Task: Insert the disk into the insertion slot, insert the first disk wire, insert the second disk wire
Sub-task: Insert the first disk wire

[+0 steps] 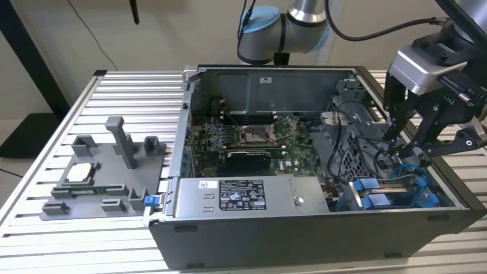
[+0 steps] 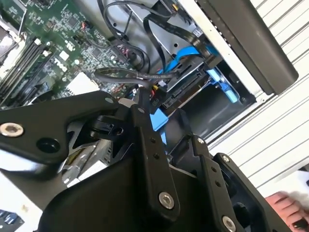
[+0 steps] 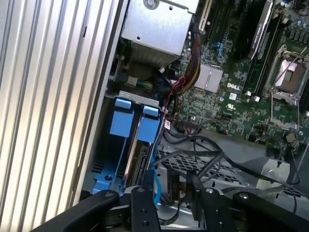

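The disk (image 1: 389,193) sits in its blue carrier inside the insertion slot (image 1: 426,197), at the case corner on the exterior view's right. In the first wrist view the disk (image 3: 139,162) stands edge-on behind two blue tabs (image 3: 121,121). A blue wire (image 3: 155,181) runs along its end. In the second wrist view, a black connector (image 2: 179,92) and a blue wire (image 2: 178,60) lie at the disk's end, with a red-and-yellow power wire (image 2: 155,89) beside them. My gripper (image 1: 405,142) hovers just above these wires, fingers (image 3: 140,205) apart, gripping nothing that I can see.
The open computer case (image 1: 304,228) lies on a slatted metal table (image 1: 129,85). It holds the motherboard (image 1: 251,140), a grey power-supply box (image 1: 243,197) and a perforated cage (image 3: 193,162) with loose black cables. A grey fixture plate (image 1: 99,177) lies beside it. A person's fingers (image 2: 285,208) show beyond the case.
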`<state>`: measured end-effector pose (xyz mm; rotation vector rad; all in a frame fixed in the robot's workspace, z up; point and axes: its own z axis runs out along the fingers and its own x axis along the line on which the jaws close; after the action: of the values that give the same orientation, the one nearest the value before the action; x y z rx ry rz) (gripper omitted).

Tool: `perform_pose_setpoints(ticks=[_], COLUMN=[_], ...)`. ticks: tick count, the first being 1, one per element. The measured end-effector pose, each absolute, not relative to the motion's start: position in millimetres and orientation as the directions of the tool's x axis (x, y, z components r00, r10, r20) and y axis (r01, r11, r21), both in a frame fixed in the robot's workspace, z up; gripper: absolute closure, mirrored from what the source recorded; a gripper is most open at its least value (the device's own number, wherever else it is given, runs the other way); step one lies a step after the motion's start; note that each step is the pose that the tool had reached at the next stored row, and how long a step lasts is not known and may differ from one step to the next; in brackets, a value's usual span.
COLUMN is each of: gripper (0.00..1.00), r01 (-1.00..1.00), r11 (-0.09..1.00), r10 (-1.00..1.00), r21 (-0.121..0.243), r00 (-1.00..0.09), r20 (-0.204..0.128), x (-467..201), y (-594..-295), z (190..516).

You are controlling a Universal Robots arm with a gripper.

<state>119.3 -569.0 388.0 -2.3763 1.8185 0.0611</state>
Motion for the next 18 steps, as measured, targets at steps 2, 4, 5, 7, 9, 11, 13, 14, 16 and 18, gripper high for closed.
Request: perform_pose_setpoints(ticks=[2, 4, 5, 7, 9, 11, 13, 14, 16, 18], gripper=[1.0, 1.0, 1.0, 1.0, 1.0, 1.0, 1.0, 1.0, 1.0, 1.0], r01=[-0.955, -0.95, -0.947, -0.944, -0.943, -0.943, -0.943, -0.943, -0.943, -0.943], r11=[-0.277, -0.294, -0.3, -0.309, -0.31, -0.31, -0.31, -0.31, -0.309, -0.309], r10=[-0.95, -0.945, -0.943, -0.94, -0.939, -0.939, -0.939, -0.939, -0.94, -0.94], r21=[-0.102, -0.109, -0.112, -0.119, -0.122, -0.122, -0.122, -0.122, -0.121, -0.12], r00=[0.288, 0.306, 0.313, 0.322, 0.323, 0.323, 0.323, 0.323, 0.323, 0.322], r20=[-0.12, -0.118, -0.117, -0.116, -0.115, -0.116, -0.116, -0.115, -0.114, -0.111], x=[119.3, 119.4, 119.3, 119.3, 119.4, 119.4, 119.3, 119.3, 119.3, 120.4], y=[-568.7, -568.5, -568.5, -568.5, -568.5, -568.5, -568.5, -568.5, -568.6, -568.9], z=[386.2, 384.8, 384.3, 383.5, 383.2, 383.1, 383.1, 383.1, 382.8, 382.8])
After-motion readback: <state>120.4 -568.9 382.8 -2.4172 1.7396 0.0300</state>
